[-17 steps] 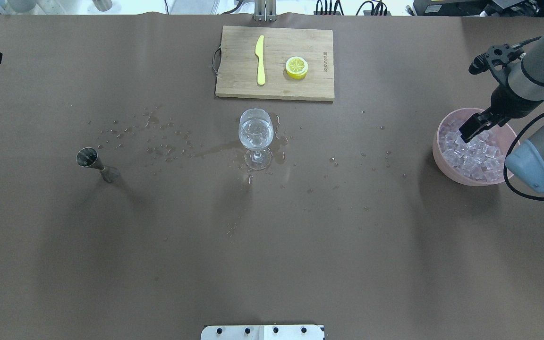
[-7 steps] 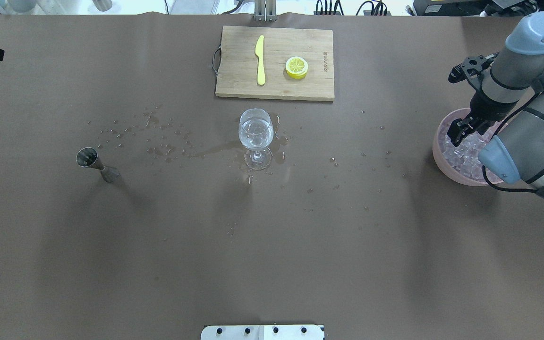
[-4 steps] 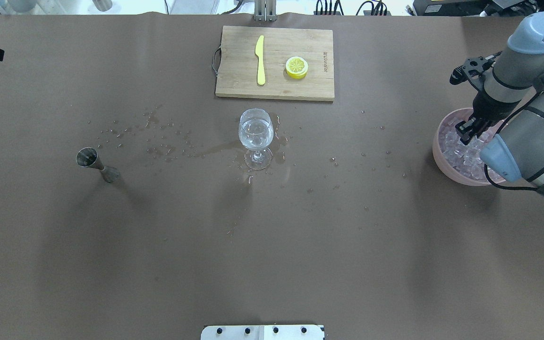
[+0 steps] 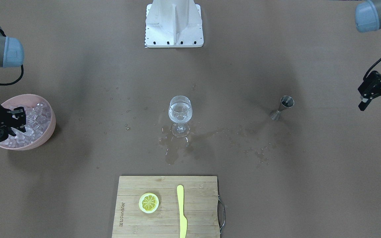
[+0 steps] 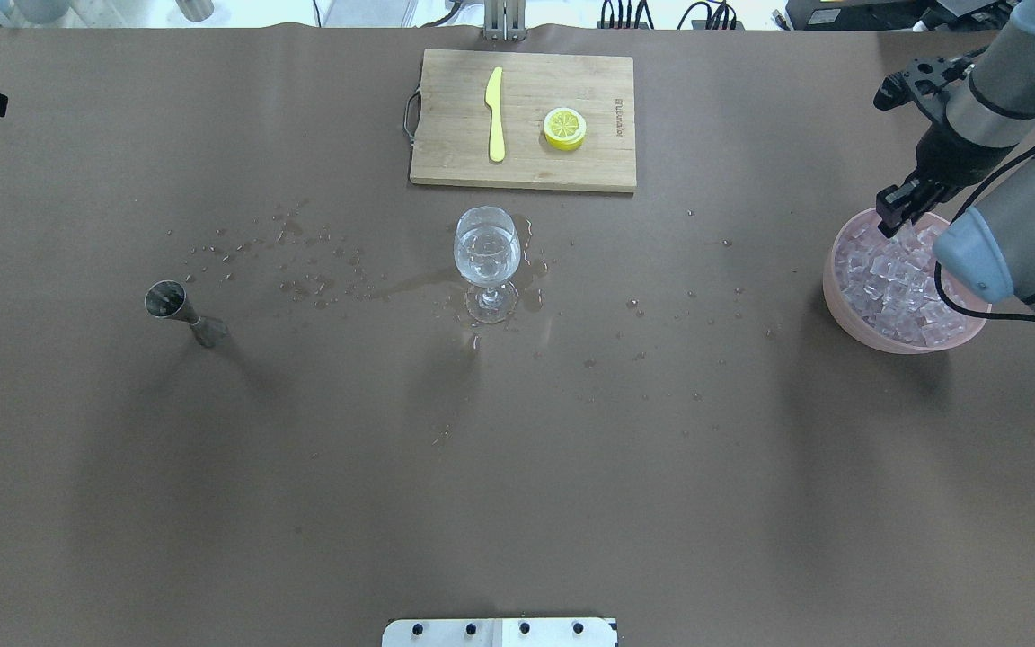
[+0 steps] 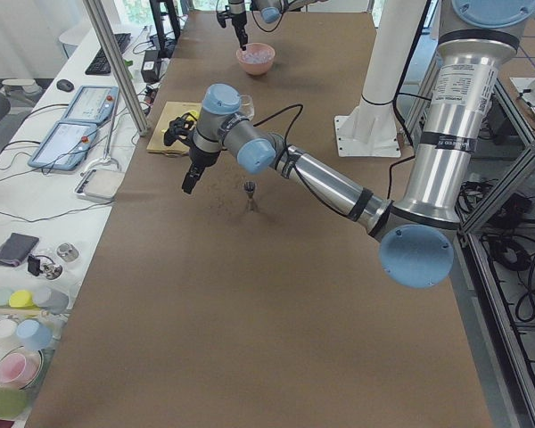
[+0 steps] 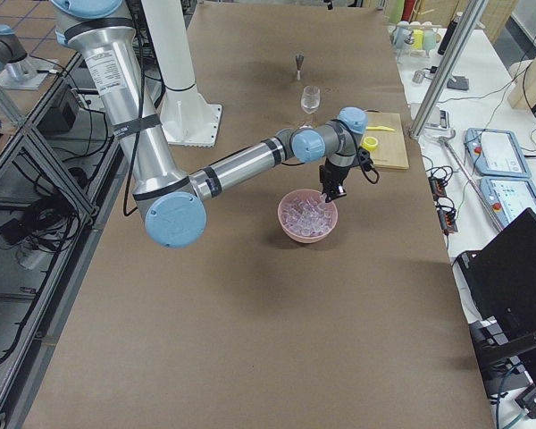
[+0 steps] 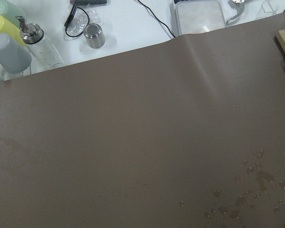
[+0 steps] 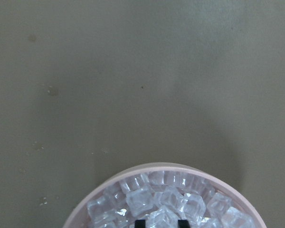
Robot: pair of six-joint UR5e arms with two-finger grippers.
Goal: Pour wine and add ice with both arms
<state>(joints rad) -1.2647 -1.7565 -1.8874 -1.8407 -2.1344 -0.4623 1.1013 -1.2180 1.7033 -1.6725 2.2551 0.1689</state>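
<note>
Wine (image 5: 486, 248) stands in the glass (image 5: 487, 270); ice (image 5: 897, 289) fills the bowl (image 5: 830, 289) well to the glass's right, where the right gripper (image 5: 890, 220) hangs above the cubes, fingers narrow on one cube; the left gripper (image 4: 380, 110), wide and empty, hangs well left of the glass, beyond the jigger (image 5: 183, 313).

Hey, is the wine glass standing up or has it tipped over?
Upright. The wine glass stands on its foot, bowl above the stem, with clear liquid inside; a wet patch lies around its base.
</note>
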